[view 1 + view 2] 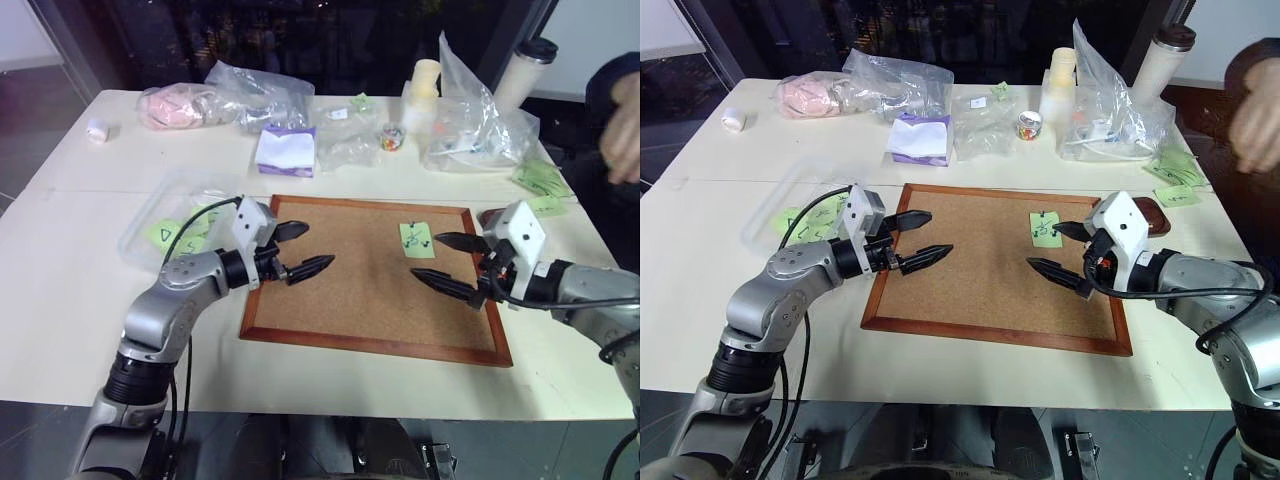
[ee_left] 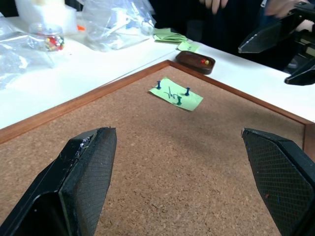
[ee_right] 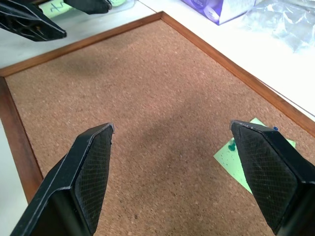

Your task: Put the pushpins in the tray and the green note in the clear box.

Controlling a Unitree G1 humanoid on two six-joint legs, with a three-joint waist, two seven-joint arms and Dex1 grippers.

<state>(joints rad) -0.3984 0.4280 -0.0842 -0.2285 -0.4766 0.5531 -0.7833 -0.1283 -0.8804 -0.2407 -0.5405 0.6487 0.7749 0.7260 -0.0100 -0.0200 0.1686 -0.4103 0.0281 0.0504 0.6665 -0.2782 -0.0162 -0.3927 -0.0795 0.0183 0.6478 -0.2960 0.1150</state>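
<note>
The green note (image 2: 175, 94) lies on the corkboard (image 1: 350, 300) near its far right corner. Three pushpins (image 2: 187, 91) stand in it, and more specks sit in the dark-brown tray (image 2: 195, 62) just past that corner. The clear box (image 1: 160, 225) sits left of the board with lime notes inside. My left gripper (image 1: 318, 246) hovers open over the board's left part. My right gripper (image 1: 425, 255) hovers open just in front of the note, touching nothing. Both grippers are empty.
Clear plastic bags (image 1: 260, 95), a purple tissue pack (image 1: 286, 150), a small jar of pins (image 1: 391, 138) and cups (image 1: 525, 70) crowd the table's far side. Lime notes (image 1: 540, 180) lie at the right. A person's hand (image 1: 625, 145) hangs over the right edge.
</note>
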